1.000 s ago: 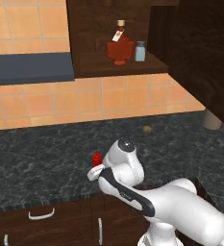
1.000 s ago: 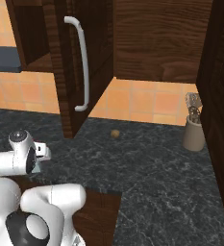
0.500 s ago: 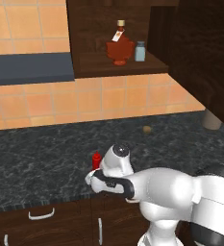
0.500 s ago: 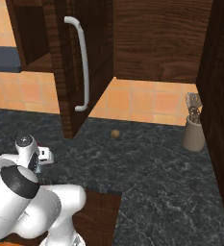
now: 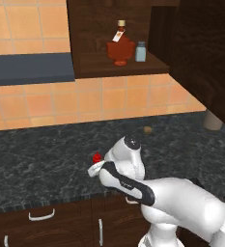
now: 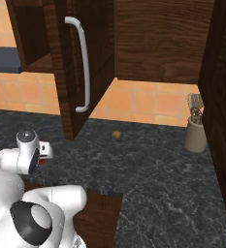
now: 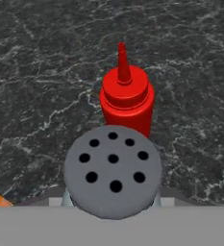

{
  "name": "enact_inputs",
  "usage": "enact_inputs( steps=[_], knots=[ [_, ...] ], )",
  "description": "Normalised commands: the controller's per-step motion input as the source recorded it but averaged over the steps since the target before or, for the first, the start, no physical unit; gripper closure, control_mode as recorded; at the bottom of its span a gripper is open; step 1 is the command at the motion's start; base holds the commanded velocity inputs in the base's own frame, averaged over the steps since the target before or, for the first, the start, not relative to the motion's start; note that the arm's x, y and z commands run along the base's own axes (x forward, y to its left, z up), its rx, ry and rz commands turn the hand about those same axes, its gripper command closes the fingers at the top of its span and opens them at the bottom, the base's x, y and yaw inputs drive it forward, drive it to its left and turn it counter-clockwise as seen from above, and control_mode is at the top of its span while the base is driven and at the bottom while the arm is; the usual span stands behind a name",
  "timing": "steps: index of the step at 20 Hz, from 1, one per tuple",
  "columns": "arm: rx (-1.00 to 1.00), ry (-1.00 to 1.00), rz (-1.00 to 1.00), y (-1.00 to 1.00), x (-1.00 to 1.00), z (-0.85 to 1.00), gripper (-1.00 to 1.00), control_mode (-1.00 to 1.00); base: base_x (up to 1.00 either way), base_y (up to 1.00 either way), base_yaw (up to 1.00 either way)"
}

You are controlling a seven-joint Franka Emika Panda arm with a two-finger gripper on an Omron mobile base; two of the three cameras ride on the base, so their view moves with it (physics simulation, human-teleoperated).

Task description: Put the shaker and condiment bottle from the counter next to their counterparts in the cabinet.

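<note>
We're right over the shaker [image 7: 113, 170], its holed grey cap directly under our claw; the red condiment bottle [image 7: 127, 98] stands just past it. Can't tell the claw's grip.

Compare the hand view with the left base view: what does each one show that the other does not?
Hand view: the shaker from above, its grey cap with holes, in front of the condiment bottle.

Left base view: the cabinet shelf with a red-brown flask beside a second shaker.

Both: the red bottle and the black marbled counter.
</note>
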Motion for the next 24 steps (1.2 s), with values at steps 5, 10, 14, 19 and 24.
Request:
enact_inputs(
  steps=[5, 10, 14, 19, 24],
  knots=[
    [0.0, -0.03, 0.0, -0.06, -0.51, 0.75, 1.0, -1.0, 0.0, 0.0, 0.0],
    [0.0, -0.12, 0.0, -0.25, -0.43, 0.94, 1.0, -1.0, 0.0, 0.0, 0.0],
    [0.0, -0.11, -0.01, -0.34, -0.07, 0.91, 1.0, -1.0, 0.0, 0.0, 0.0],
    [0.0, -0.01, -0.02, -0.23, 0.04, 0.84, 1.0, -1.0, 0.0, 0.0, 0.0],
    [0.0, 0.0, -0.07, -0.05, 0.05, 0.88, 1.0, -1.0, 0.0, 0.0, 0.0]
  ],
)
